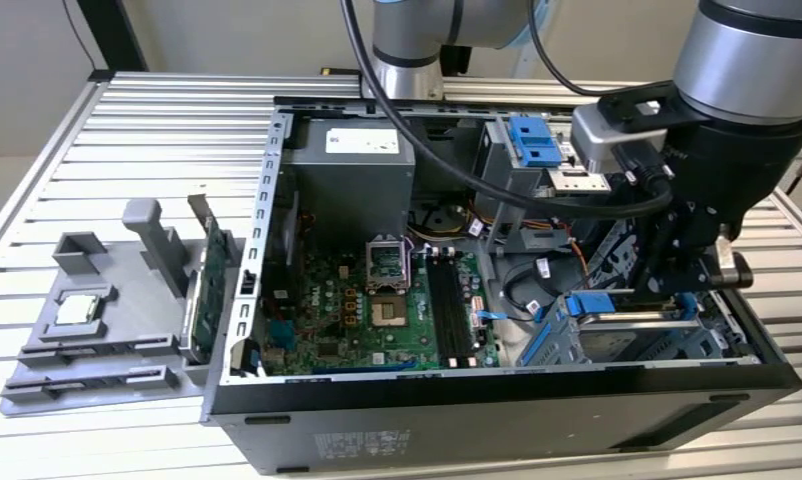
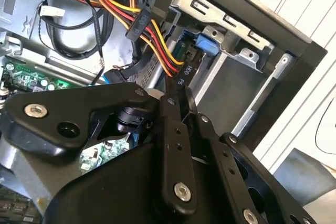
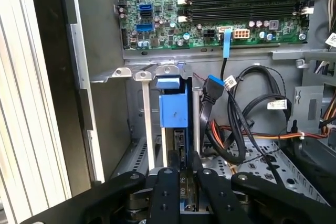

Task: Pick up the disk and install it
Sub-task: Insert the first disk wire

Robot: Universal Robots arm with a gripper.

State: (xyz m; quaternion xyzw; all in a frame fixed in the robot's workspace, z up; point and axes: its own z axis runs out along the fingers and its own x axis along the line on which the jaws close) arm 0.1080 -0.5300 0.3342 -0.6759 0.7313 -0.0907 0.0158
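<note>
The pincer is pressed together on the black power connector at the disk, a flat grey metal drive in blue plastic carrier rails, pinching the connector between the two black fingers. The disk stands on edge in a slot of the silver sheet-metal drive cage. In the second wrist view the black flat power connector on yellow, red and orange wires is held in the pincer, with the blue rail of the disk beyond it inside the cage. In the exterior view the pincer reaches down into the open black computer case, at that case's front corner on the exterior view's right, where the drive cage holds the disk. Also inside the case are a green motherboard on its floor, a grey metal power supply box at its rear, and a blue plastic latch near its rear wall, well apart from the pincer. Outside the case, on the exterior view's left, a grey plastic fixture tray lies on the slatted metal tabletop. It carries a small square silver processor chip in a recess and a green circuit card standing on edge on the side nearest the case.
</note>
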